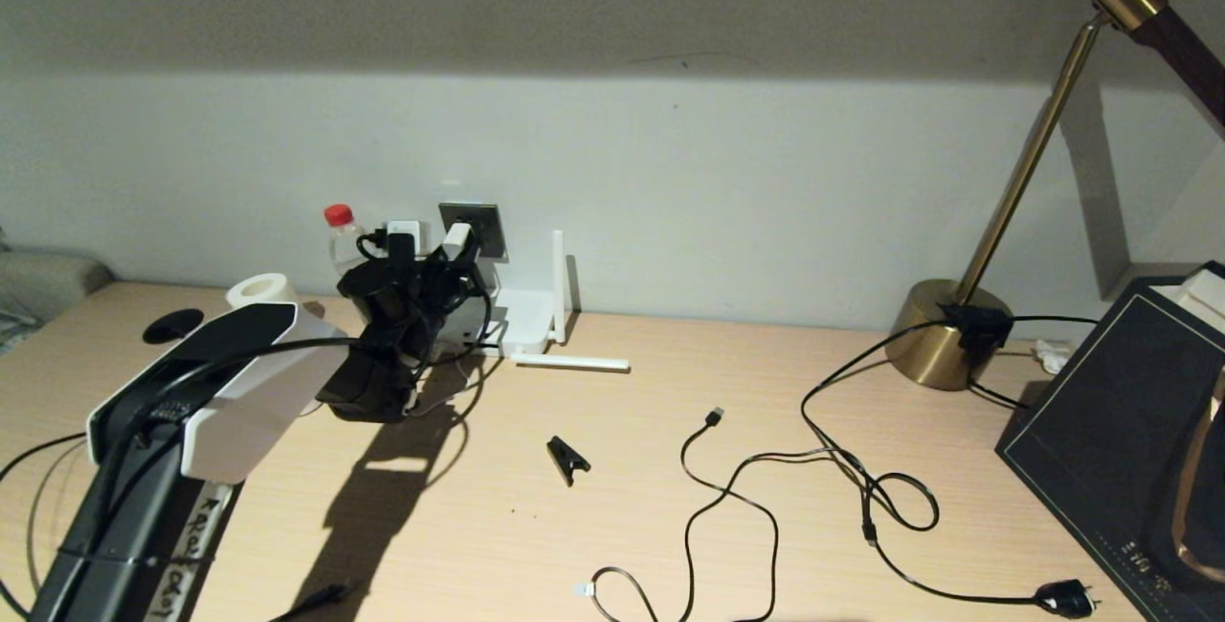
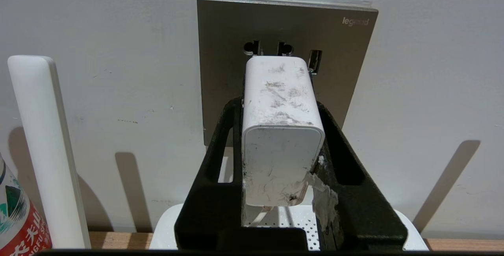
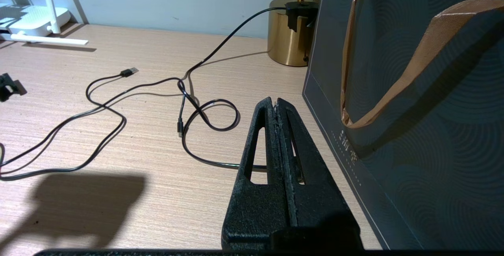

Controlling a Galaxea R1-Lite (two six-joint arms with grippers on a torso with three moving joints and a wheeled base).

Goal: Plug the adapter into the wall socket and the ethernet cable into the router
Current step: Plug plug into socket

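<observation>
The left gripper [image 2: 281,145] pinches the adapter [image 2: 280,130] by its two sides and holds it right up at the wall socket [image 2: 346,71], on the wall above the far edge of the worktop [image 1: 670,507], left of centre. To do this step well, I judge the push should go straight into the faceplate with the body kept square to it, and the grip kept firm until the plug is flush. The left wrist view shows what the head view cannot: the adapter's front end sits just under the two round holes, beside a narrow slot, though its prongs are hidden, so whether they have entered at all is hard to say. The head view places the router [image 1: 526,325] on the worktop directly below the socket, one antenna upright and one lying flat. The right wrist view shows the right gripper [image 3: 277,104] with its fingers pressed together and holding nothing, low over the worktop's right side beside a dark paper bag [image 3: 413,130]. Black cables [image 1: 766,498] sprawl near the front edge; which is the ethernet cable is unclear.
</observation>
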